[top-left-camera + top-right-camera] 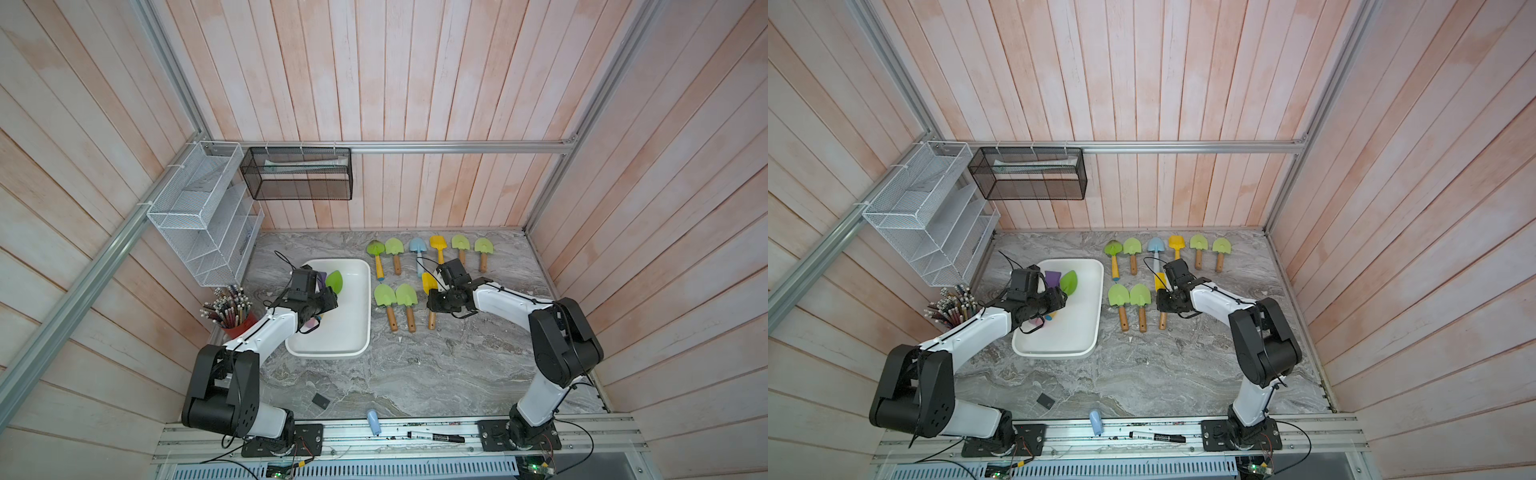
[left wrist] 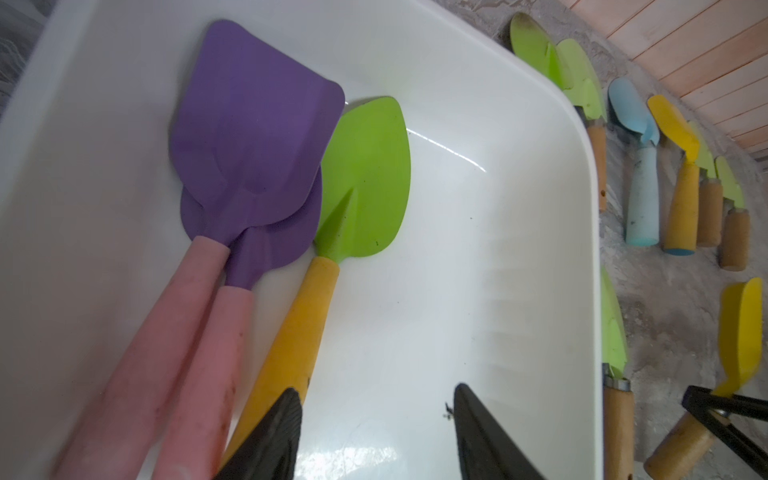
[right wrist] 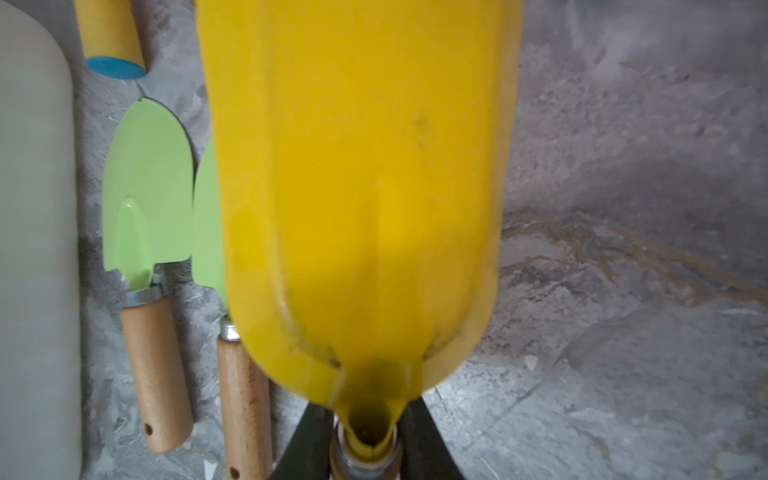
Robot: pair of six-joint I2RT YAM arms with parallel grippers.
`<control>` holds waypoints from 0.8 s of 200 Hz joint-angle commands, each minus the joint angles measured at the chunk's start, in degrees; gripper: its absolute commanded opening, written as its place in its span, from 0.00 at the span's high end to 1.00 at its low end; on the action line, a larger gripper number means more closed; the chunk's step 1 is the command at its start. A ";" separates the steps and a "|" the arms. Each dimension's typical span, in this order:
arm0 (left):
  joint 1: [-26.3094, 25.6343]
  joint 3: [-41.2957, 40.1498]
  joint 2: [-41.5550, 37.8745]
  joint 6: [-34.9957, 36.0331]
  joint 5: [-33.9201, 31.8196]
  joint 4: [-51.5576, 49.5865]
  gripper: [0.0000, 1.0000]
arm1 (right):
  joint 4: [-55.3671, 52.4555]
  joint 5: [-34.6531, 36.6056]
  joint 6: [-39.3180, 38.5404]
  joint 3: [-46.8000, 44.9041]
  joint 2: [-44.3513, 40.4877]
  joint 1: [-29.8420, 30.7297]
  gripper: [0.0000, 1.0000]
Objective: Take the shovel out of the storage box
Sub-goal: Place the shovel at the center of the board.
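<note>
Shovels (image 2: 361, 178) lie in the storage box (image 1: 353, 324), others (image 1: 385, 296) right of it.

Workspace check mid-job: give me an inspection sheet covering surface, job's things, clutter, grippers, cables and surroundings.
Surface: grey marbled tabletop, eight laid-out shovels in two rows.
Job's things: storage box holds two purple shovels and a green shovel.
Clutter: pencil cup, marker, black card, blue piece.
Grippers: left gripper open over the box; right gripper shut on yellow shovel.
Cables: black cables along both arms.
Surroundings: wire rack, mesh basket, plank walls.
</note>
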 commanded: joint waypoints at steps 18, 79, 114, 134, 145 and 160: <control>-0.31 -1.33 2.72 1.44 -1.14 2.07 0.40 | 0.32 2.36 0.26 -0.80 2.00 0.51 0.82; -0.39 -2.54 4.15 2.06 -0.51 3.03 0.40 | -0.39 4.63 1.36 0.41 4.77 1.51 0.81; -0.91 -3.17 3.67 1.93 0.35 3.58 0.40 | -0.78 5.42 1.81 0.43 5.44 1.63 0.80; -1.31 -3.34 3.77 1.98 0.90 3.76 0.41 | -1.12 5.74 1.97 0.43 5.54 1.91 0.77; -1.64 -3.34 3.79 2.06 0.95 3.75 0.41 | -1.22 6.14 2.00 0.36 5.53 2.10 0.76; -2.02 -3.47 3.67 1.96 0.89 3.81 0.41 | -1.50 6.35 2.06 0.41 5.38 2.38 0.74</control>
